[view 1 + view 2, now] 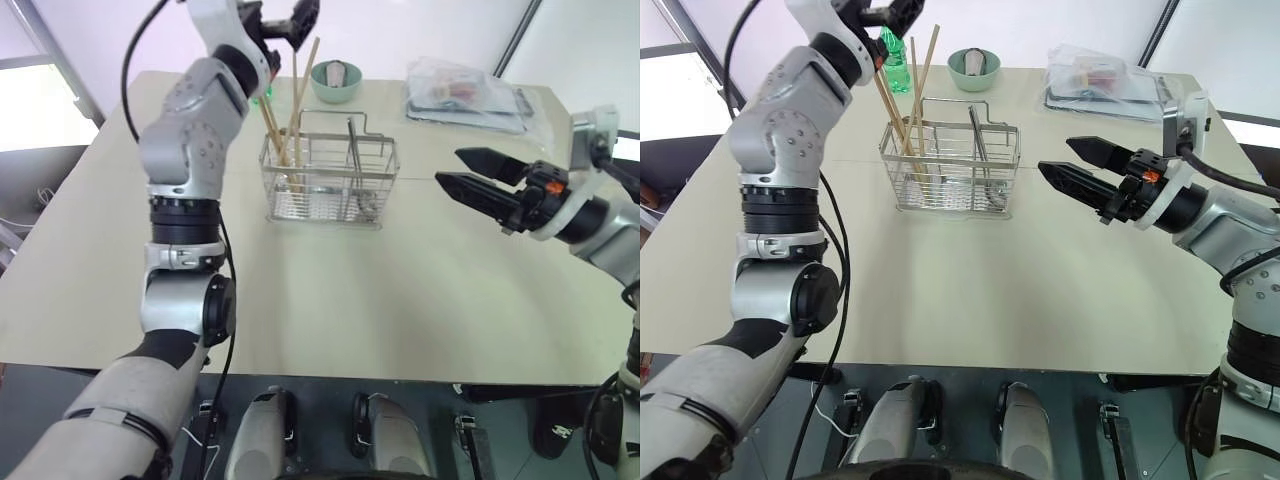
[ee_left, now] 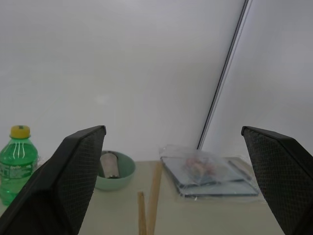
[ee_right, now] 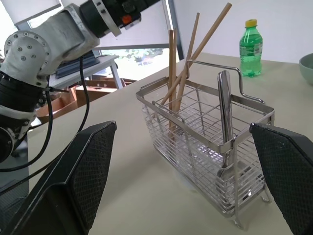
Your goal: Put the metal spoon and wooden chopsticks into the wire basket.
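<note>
We have both grippers spread wide and empty: left gripper just above the wooden chopsticks, right gripper at 3 o'clock of the wire basket. Metal spoon stands in its right compartment, chopsticks left. Best to lift the left straight up, not snagging the sticks.

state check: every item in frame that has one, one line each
wooden chopsticks: standing tilted in one end compartment of the wire basket, released
metal spoon: upright in another compartment, bowl down
wire basket: upright on the table
left tool: open, above the chopstick tops
right tool: open, empty, beside the basket
green bottle: upright, capped
green bowl: upright, something inside
</note>
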